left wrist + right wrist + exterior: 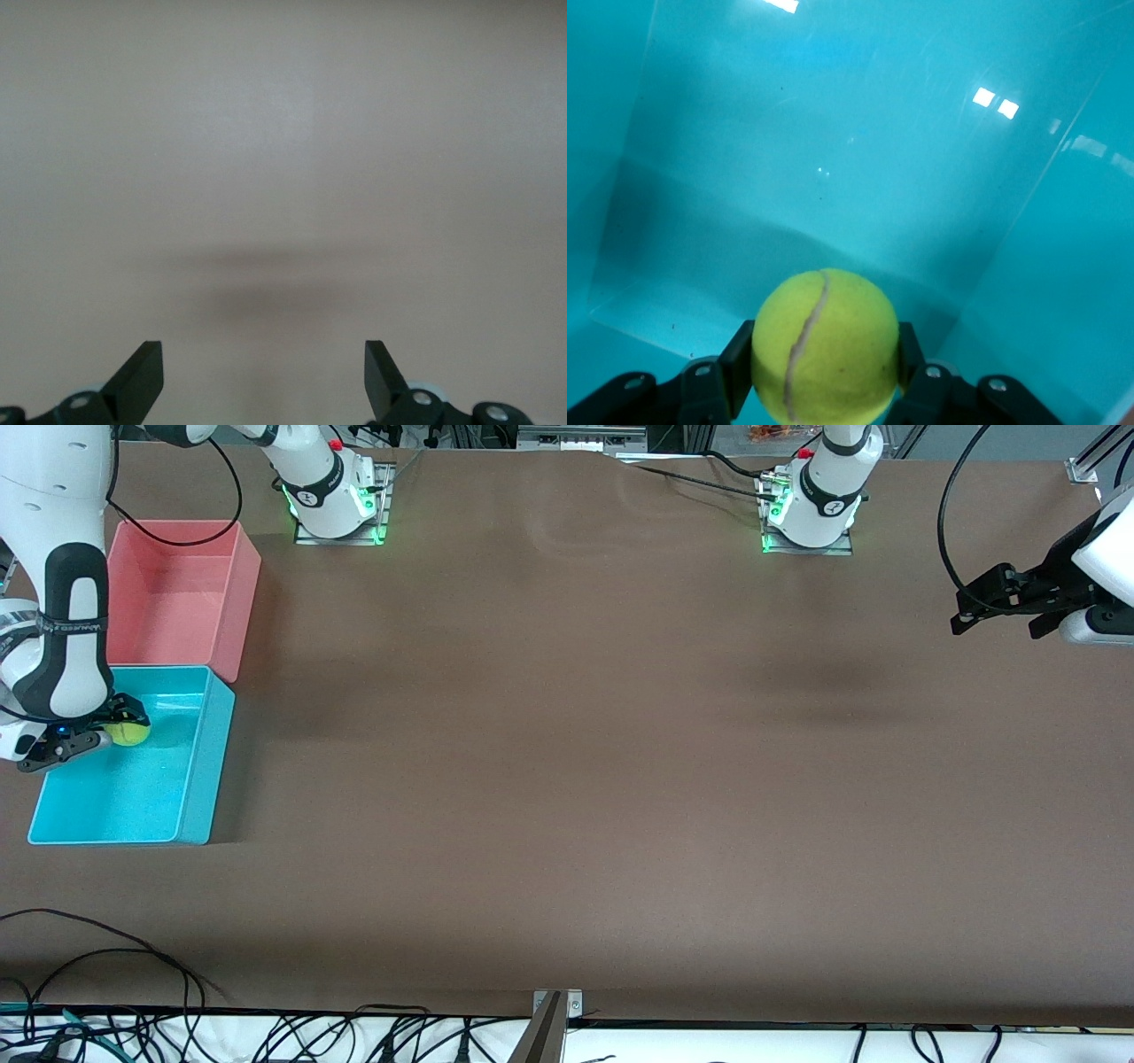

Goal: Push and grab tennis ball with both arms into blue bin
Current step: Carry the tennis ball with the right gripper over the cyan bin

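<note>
Brown table (567,779), blue bin (205,779) and pink bin (239,593) touching at right arm's end

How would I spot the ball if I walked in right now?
Find the two tubs at the right arm's end of the table; take the blue bin, not the pink tub. Over it, the right tool grips the tennis ball, fuzzy, yellow-green, the only round thing.

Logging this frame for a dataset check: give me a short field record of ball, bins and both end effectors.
ball: tennis ball, held over the blue bin
right end effector: shut on the ball, above the blue bin
left end effector: open, empty, waiting over bare table at the left arm's end
pink bin: beside the blue bin, farther from the front camera
</note>
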